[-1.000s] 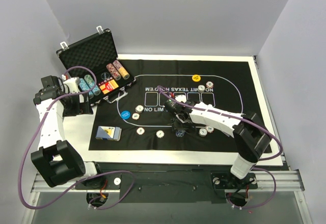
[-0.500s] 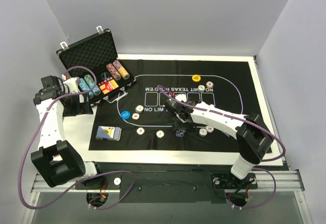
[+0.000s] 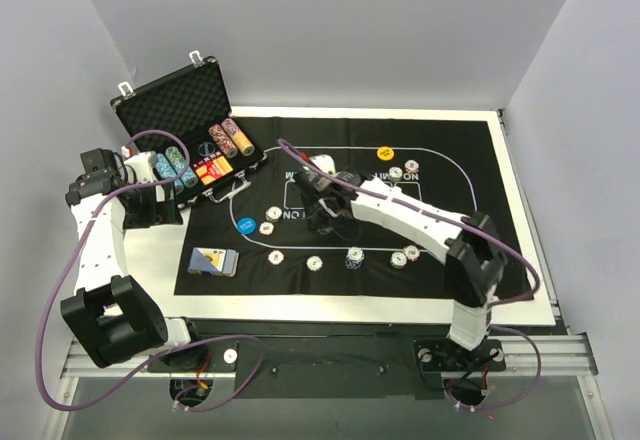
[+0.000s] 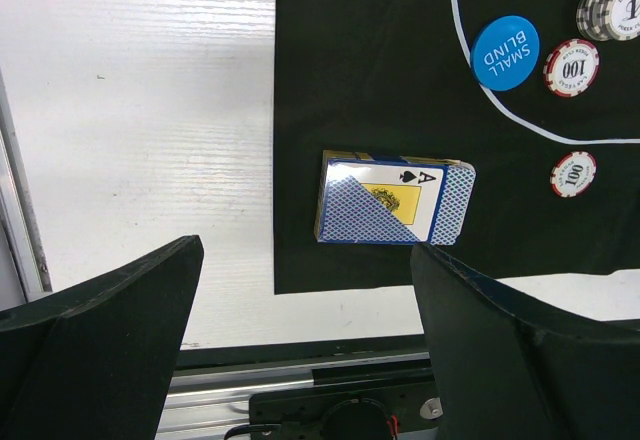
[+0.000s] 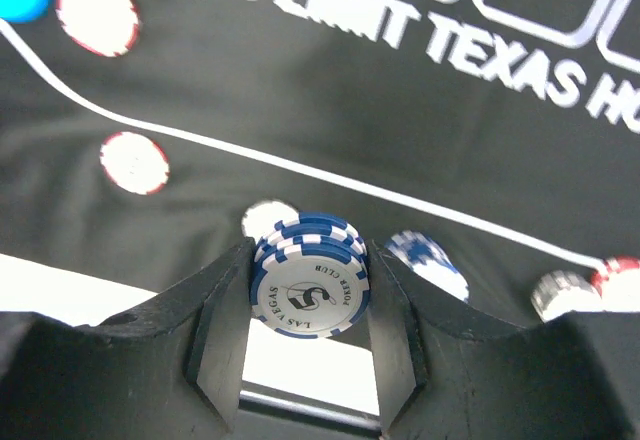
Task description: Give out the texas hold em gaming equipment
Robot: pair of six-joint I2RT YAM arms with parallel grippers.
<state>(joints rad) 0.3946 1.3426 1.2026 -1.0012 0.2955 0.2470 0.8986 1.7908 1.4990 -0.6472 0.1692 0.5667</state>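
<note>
My right gripper (image 5: 310, 280) is shut on a short stack of blue-and-white "5" chips (image 5: 312, 272) and holds it above the mat; in the top view it (image 3: 325, 216) hangs over the printed oval's left half. A blue chip stack (image 5: 428, 260) lies on the mat just in front, to the right, also in the top view (image 3: 352, 257). Single red-and-white chips (image 5: 135, 162) lie along the oval line. The blue-backed card deck (image 4: 395, 198) lies at the mat's near-left corner, by the blue "small blind" button (image 4: 505, 52). My left gripper (image 4: 310, 350) is open and empty, high above the deck.
The black case (image 3: 170, 100) stands open at the back left with rows of chip stacks (image 3: 200, 155) in it. The black mat (image 3: 460, 160) carries a yellow button (image 3: 384, 153) and small chip stacks (image 3: 404, 171) at its far side, and others (image 3: 404, 256) near its front.
My right gripper has risen and moved up-left from the front oval line, carrying the blue chips. A blue stack stays on the mat. The left arm has not moved.
</note>
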